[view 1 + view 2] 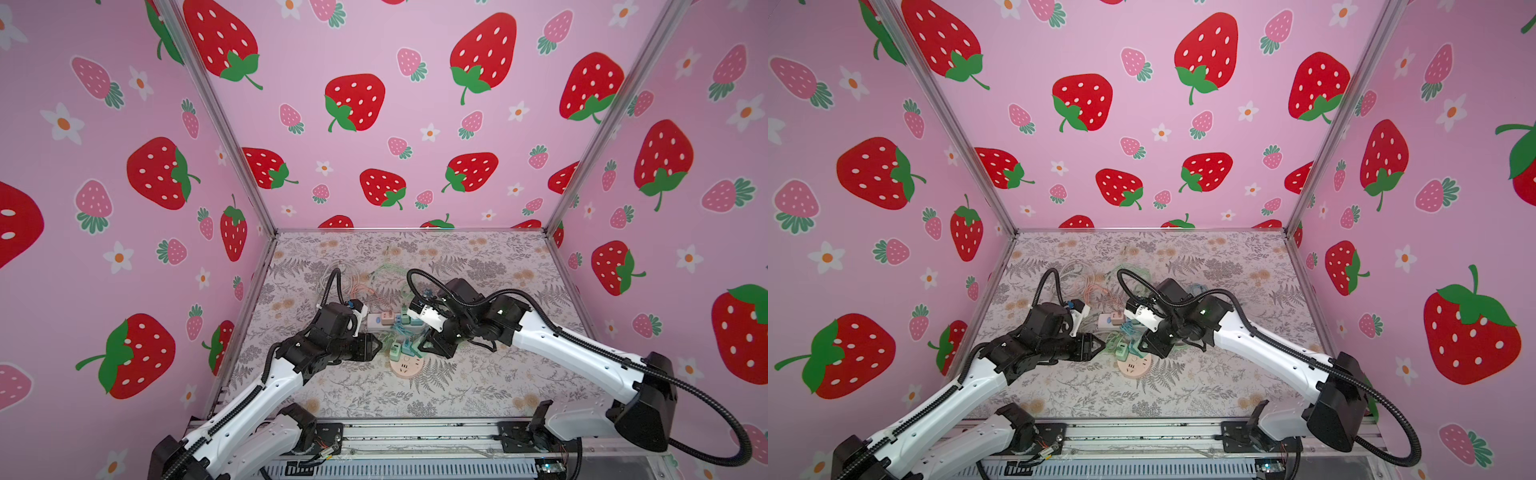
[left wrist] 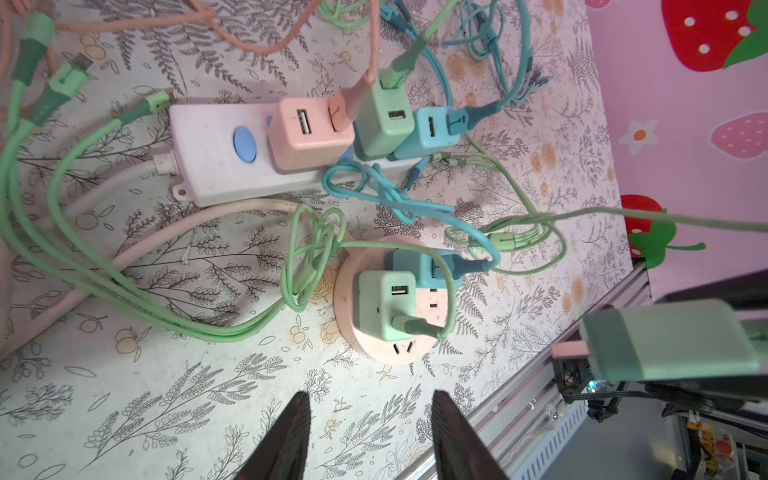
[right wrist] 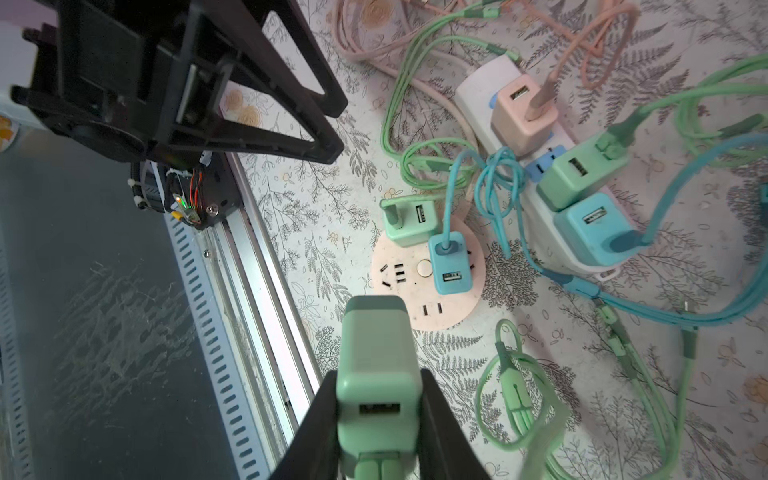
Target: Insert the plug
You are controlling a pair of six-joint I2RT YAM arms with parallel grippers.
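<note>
- The plug (image 3: 376, 365), a green charger block, hangs clear of the counter (image 2: 166, 395), clamped between the fingers of my right end effector (image 3: 377, 395).
- Its long axis runs straight out from that end effector toward the round socket (image 3: 461, 303), which lies just ahead and below. A free pair of slots sits nearest the plug's front end, so I judge the move to be a short push along that axis.
- My left end effector (image 2: 372, 401) hovers near the socket's other side, jaws apart and empty; the right arm is the one placed to act.
- A green charger (image 3: 411, 224) and a blue charger (image 3: 451, 266) already fill part of the socket, with cables (image 3: 496, 166) tangled just beside it.
- The prongs face away from the right wrist camera, the left wrist view shows the plug blurred, and in both top views I cannot pick it out, so I cannot check prong alignment.
</note>
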